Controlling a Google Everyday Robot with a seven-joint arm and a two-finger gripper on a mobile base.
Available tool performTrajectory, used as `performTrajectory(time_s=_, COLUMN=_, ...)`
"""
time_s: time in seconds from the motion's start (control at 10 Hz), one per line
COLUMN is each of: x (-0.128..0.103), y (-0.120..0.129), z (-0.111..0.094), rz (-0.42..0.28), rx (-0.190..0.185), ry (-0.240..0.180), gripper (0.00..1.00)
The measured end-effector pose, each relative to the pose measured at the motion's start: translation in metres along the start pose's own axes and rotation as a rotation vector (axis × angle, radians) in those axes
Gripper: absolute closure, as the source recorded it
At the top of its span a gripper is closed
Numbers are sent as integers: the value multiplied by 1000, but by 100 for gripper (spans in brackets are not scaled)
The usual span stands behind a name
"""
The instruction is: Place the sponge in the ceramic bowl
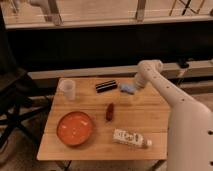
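Observation:
The light blue sponge [127, 89] lies on the wooden table [150, 115] near its back right edge, just right of a black bar. My gripper [136, 84] hangs at the end of the white arm, right at the sponge's right end and partly hiding it. The orange-red ceramic bowl [75, 128] sits at the front left of the table, well away from the gripper, with nothing in it.
A black bar [106, 86] lies left of the sponge and a translucent cup [67, 89] stands at the back left. A small dark red object [109, 112] is at mid-table, a white labelled bottle [131, 138] lies near the front. A dark chair [15, 100] stands left of the table.

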Motion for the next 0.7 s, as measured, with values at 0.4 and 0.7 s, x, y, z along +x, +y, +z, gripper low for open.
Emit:
performTrajectory(time_s=0.4, x=-1, y=2, z=-3, rz=54, rx=42, ry=-85, gripper=20)
performTrajectory(time_s=0.7, x=-1, y=5, z=-4, rz=130, rx=86, ry=-124, gripper=20)
